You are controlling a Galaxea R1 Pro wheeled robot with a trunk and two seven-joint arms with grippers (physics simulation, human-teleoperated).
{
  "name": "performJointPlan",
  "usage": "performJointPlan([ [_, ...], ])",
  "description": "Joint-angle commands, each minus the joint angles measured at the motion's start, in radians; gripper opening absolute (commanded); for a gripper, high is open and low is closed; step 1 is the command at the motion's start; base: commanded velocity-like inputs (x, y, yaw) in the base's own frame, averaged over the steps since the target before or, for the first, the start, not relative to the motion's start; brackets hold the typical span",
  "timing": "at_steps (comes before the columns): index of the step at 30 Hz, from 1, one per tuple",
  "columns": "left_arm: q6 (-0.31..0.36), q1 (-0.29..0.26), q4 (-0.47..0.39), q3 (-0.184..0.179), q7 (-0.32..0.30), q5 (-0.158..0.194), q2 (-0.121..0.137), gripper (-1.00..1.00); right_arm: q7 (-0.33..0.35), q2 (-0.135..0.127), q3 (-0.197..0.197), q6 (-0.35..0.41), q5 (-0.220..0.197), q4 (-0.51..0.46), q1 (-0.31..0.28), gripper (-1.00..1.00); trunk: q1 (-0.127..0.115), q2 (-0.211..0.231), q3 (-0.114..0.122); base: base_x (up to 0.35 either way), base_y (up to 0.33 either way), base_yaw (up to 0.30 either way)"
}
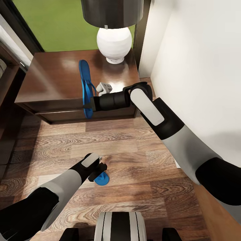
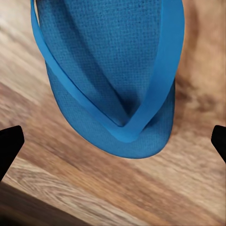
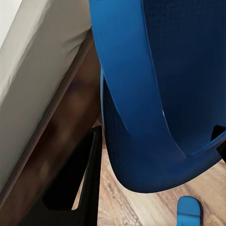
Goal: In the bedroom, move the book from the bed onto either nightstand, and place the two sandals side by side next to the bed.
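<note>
1. Sandals first: one bright blue flat flip-flop [image 1: 86, 87] hangs on edge in the right gripper [image 1: 89, 103], in front of the dark brown wooden nightstand [image 1: 50, 83]; the other blue flip-flop [image 2: 113, 80] lies sole-down on the light brown wood-plank floor [image 1: 134, 167], under the left gripper [image 1: 100, 171].
2. Right fingers: clamped on the held flip-flop, its sole and thong strap passing between them in the right wrist view.
3. Left fingers: spread wide, one dark fingertip [image 2: 10, 143] at each side of the left wrist view, neither touching the floor sandal.
4. Step in hand, as judged: setting the held sandal down beside its mate. Lower the right wrist toward the floor, rotate it until the sole faces the planks, and align toe with toe before releasing.
5. Lift the left arm clear first; it hovers over the landing spot.
6. Keep the pair near the dark bed frame [image 3: 56, 141] below the off-white mattress [image 3: 33, 61].
7. Hidden or unclear: the left arm covers most of the floor sandal in the head view. The book cannot be located. You cannot confirm the sandal's distance from the bed.
</note>
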Motion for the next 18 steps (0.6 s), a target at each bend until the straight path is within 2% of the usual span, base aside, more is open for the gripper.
performJointPlan([
  [1, 0.005, 0.000, -0.001, -0.006, 0.004, 0.002, 0.001, 1.00, 0.011, 0.000, 0.000, 0.003, 0.009, 0.000, -0.001, -1.00, 0.000, 0.000, -0.001, 0.000, 0.000, 0.000],
  [7, 0.005, 0.000, -0.001, -0.006, 0.004, 0.003, 0.001, 1.00, 0.011, 0.000, 0.000, 0.003, 0.009, 0.000, -0.001, -1.00, 0.000, 0.000, -0.001, 0.000, 0.000, 0.000],
  [16, 0.005, 0.000, -0.001, -0.006, 0.004, 0.003, 0.000, 1.00, 0.011, 0.000, 0.000, 0.003, 0.009, 0.000, -0.001, -1.00, 0.004, -0.002, -0.035, 0.000, 0.000, 0.000],
  [18, 0.005, 0.000, -0.001, -0.006, 0.004, 0.002, 0.001, 1.00, 0.011, 0.000, 0.000, 0.003, 0.009, 0.000, -0.001, -1.00, 0.004, -0.002, -0.035, 0.000, 0.000, 0.000],
])
